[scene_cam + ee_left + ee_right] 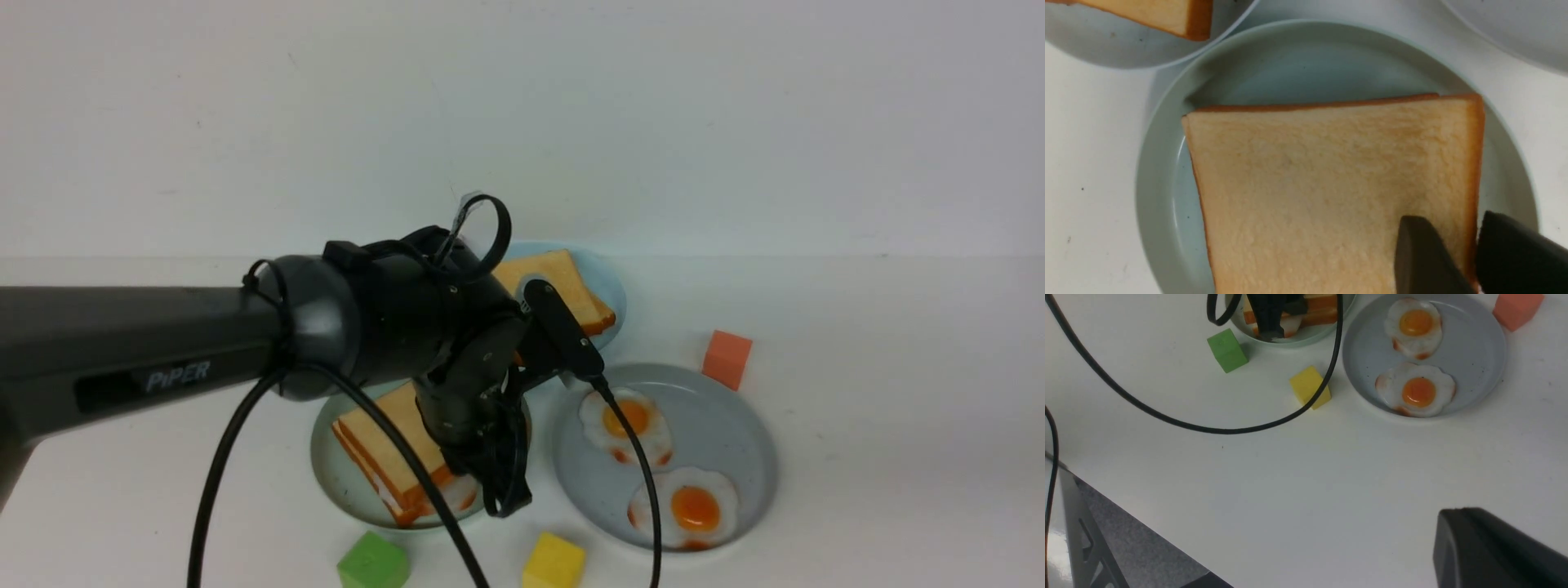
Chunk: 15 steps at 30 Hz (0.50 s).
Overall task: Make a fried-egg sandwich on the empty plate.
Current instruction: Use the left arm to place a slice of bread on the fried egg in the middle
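Note:
The fried-egg sandwich (384, 453) lies on the mint-green plate (331, 469), with egg white peeking out at its near corner (461, 494). My left gripper (500, 490) reaches down over the sandwich's right side. In the left wrist view the top toast slice (1310, 183) covers most of the plate (1161, 183). There my left gripper (1476, 230) is partly open over the slice's right crust, one finger on the top face and one outside the edge. My right gripper (1470, 522) shows as one dark mass with no gap, over bare table far from the plates.
A light-blue plate (602, 282) at the back holds one toast slice (563, 290). A grey-blue plate (722, 420) on the right holds two fried eggs (624, 420). An orange cube (727, 358), a green cube (373, 563) and a yellow cube (553, 562) stand nearby. A black cable (645, 490) crosses the egg plate.

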Each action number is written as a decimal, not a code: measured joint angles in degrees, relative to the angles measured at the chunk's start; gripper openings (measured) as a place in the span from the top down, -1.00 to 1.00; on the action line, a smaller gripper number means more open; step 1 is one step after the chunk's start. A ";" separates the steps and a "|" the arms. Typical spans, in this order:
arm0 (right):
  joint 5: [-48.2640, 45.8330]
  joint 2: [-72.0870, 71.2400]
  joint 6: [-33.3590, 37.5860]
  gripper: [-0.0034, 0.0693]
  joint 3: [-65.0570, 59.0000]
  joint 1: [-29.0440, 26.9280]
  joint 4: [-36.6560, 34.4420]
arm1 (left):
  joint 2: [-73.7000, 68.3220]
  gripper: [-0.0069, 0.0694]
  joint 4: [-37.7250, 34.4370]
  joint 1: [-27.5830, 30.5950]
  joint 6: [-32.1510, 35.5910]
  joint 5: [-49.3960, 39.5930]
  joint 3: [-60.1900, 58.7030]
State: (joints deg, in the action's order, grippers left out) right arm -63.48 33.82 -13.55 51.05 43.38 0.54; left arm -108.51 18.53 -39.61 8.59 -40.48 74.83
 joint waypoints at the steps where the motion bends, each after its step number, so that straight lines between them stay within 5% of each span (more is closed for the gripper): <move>1: 0.00 0.00 0.00 0.85 0.00 0.00 -0.54 | 0.00 0.16 0.11 0.00 0.00 0.00 0.00; 15: -0.59 0.00 0.00 0.82 0.00 0.00 -1.09 | 3.46 -0.04 0.09 0.00 -2.01 -0.14 0.00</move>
State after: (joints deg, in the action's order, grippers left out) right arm -64.07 33.82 -13.55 51.05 43.38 -0.55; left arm -105.05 18.62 -39.61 6.58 -40.62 74.83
